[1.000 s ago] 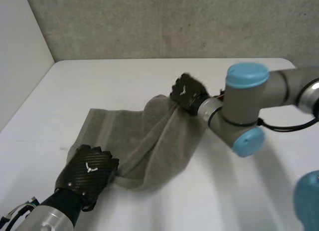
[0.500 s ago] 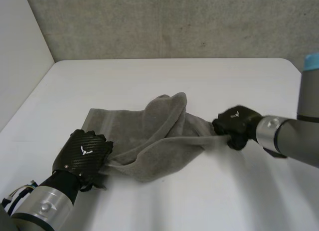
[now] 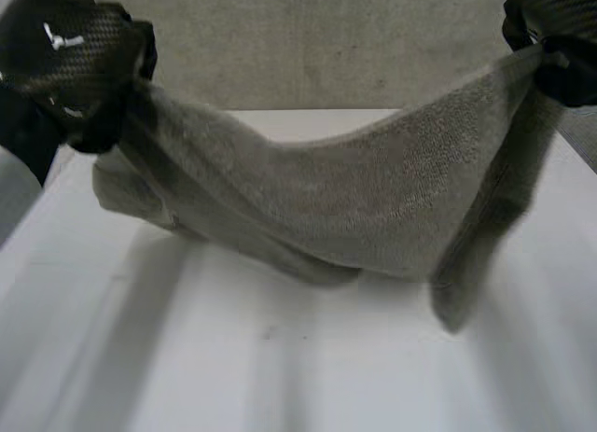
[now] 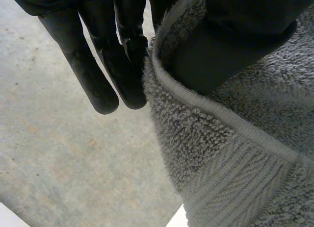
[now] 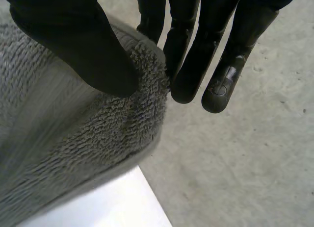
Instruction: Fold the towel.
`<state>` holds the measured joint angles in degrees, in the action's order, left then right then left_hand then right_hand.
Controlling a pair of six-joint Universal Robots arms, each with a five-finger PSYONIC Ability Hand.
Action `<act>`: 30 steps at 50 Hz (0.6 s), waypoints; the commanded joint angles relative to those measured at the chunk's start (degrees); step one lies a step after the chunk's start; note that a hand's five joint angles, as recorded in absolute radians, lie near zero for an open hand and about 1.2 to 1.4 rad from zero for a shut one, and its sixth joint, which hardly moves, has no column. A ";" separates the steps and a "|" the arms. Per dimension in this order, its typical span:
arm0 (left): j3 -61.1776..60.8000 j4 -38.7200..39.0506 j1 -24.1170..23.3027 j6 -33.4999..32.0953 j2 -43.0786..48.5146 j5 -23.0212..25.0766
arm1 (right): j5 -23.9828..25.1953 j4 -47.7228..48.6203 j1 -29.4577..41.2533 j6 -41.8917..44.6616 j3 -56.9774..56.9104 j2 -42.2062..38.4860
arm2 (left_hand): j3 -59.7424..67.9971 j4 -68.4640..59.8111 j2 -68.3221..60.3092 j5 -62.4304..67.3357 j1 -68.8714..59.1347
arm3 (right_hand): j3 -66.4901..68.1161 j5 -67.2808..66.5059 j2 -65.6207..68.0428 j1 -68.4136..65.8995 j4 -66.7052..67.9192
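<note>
My left robot hand (image 3: 70, 63) pinches one end of the towel (image 3: 373, 199) between thumb and fingers, held high. My right robot hand (image 3: 555, 31) clamps the other end the same way. The towel hangs slung between them, twisted, with a loose flap dangling below the right robot hand. Its sagging middle seems just clear of the counter (image 3: 280, 376), though I can't be sure.

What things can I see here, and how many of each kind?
Grey towel: 1
Black robot hands: 2, the left hand and the right hand, each pinching one end of the towel
White table: 1
Total: 4
</note>
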<state>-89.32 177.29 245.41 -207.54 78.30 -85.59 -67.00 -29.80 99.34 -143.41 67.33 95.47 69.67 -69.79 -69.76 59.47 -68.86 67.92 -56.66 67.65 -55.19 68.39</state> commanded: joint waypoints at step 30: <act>43.44 24.42 5.25 0.65 35.61 2.80 | -21.34 49.30 12.90 4.37 -19.98 -27.64 | 10.33 -10.21 -10.24 10.53 -11.14 | 12.08 -13.34 12.35 -24.81 11.61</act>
<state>-42.99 185.63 250.72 -211.61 120.53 -82.85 -89.80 4.55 112.52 -133.83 40.00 59.84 69.69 -69.80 -69.76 59.47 -68.89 67.92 -56.74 67.65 -55.19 68.40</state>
